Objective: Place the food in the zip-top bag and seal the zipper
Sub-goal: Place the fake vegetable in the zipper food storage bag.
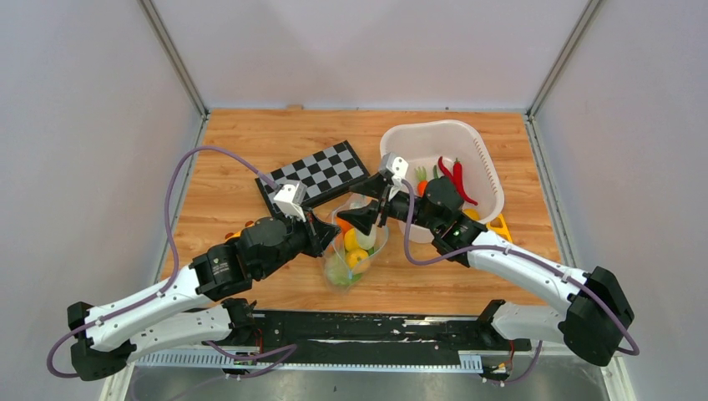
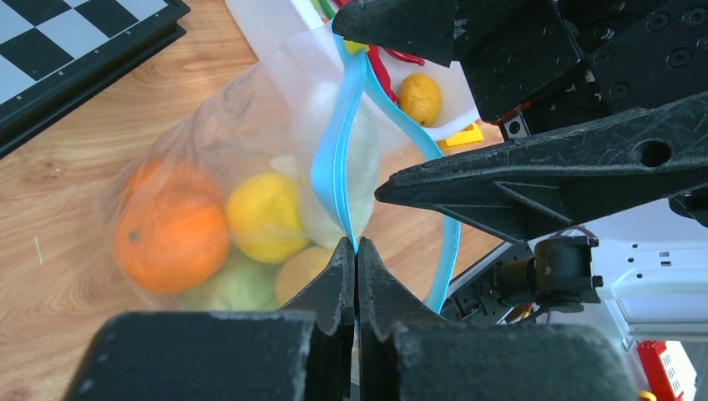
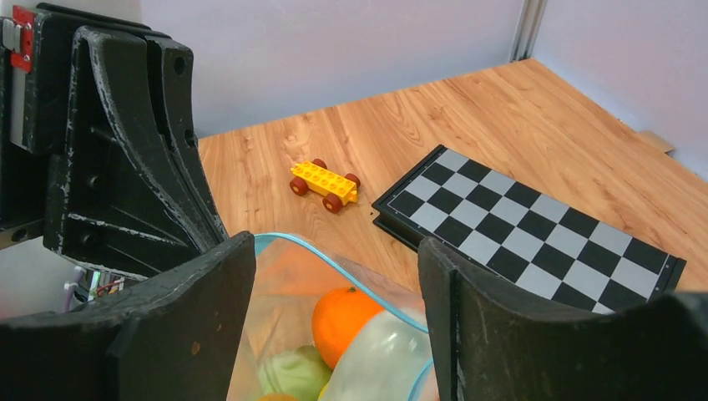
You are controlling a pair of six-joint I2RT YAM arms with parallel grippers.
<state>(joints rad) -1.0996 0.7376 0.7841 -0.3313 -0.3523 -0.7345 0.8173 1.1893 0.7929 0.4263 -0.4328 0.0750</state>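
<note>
Above wooden tabletop (image 1: 250,142), left tool (image 2: 356,249) pinches the zipper (image 2: 332,159), right tool (image 3: 334,255) spread; food (image 2: 171,234) blurs inside bag (image 2: 234,109).

I see a light wood-grain tabletop (image 1: 242,142), plain pale grey wall panels (image 1: 359,50) at 9, 12 and 3 o'clock, metal corner posts (image 1: 173,54) at 11 and 1.

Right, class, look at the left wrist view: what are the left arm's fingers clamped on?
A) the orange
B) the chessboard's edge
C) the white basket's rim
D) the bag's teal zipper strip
D: the left fingers are pressed shut on the teal zipper at the mouth of the zip-top bag.
</note>
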